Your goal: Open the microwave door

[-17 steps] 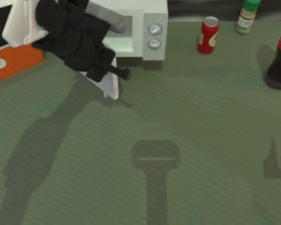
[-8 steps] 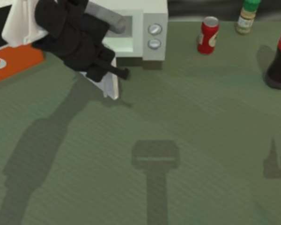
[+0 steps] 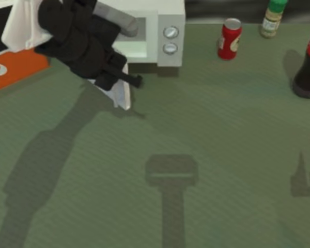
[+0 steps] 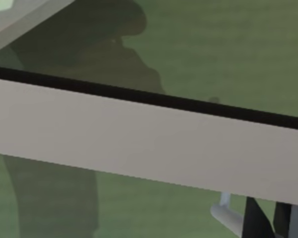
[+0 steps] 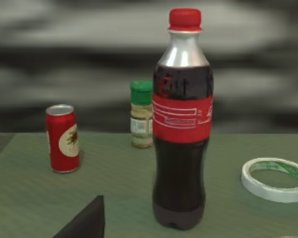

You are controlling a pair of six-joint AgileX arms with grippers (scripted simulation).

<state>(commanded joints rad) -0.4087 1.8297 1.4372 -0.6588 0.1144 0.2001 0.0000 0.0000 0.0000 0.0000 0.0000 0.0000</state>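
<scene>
The white microwave (image 3: 165,15) stands at the back left of the table, its two silver knobs (image 3: 170,40) facing forward. Its pale interior (image 3: 134,49) is exposed. The microwave door (image 3: 123,95) is swung out toward the front, seen edge-on. My left gripper (image 3: 125,76) is at the door's outer edge, its fingers apart. In the left wrist view the door's white edge (image 4: 139,139) crosses the picture, with the grey handle (image 4: 227,218) beside a dark finger (image 4: 258,223). My right arm is out of the top view, parked at the right; a dark part of the right gripper (image 5: 87,220) shows.
An orange box (image 3: 15,70) lies left of the microwave. A red can (image 3: 229,39), a green-lidded jar (image 3: 273,18) and a cola bottle (image 3: 309,62) stand at the back right. A roll of tape (image 5: 274,178) lies near the bottle.
</scene>
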